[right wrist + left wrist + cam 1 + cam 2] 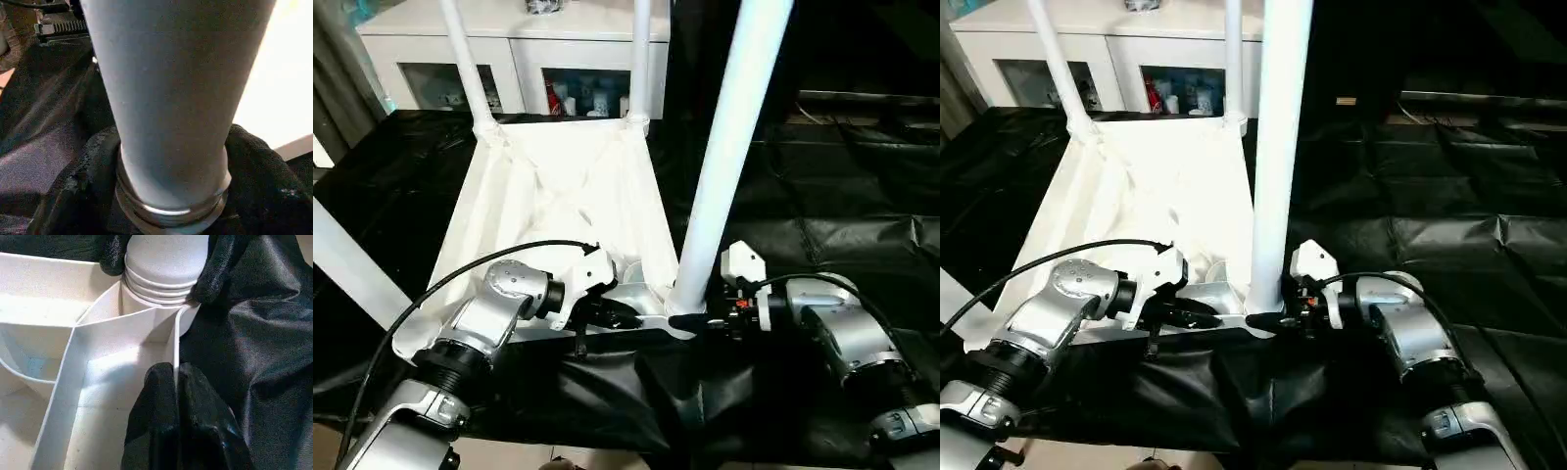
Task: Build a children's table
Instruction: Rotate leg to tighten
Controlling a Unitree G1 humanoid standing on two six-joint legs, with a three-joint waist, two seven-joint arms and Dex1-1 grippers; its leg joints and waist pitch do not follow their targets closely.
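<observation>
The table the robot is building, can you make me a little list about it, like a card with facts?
tabletop: white, upside down on black cloth, ribbed underside up
far legs: two, standing in the far corner sockets
near right leg: upright in its corner socket
right gripper: fingers shut around the base of the near right leg
left gripper: fingers pinching the tabletop's rim
behind: white cabinet

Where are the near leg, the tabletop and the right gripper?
Near leg (729, 147), left eye view, middle of its tube.
Tabletop (489, 211), left eye view, its left side wall.
Right gripper (166, 166), right wrist view, between its fingers, clamped round the leg's base.
</observation>
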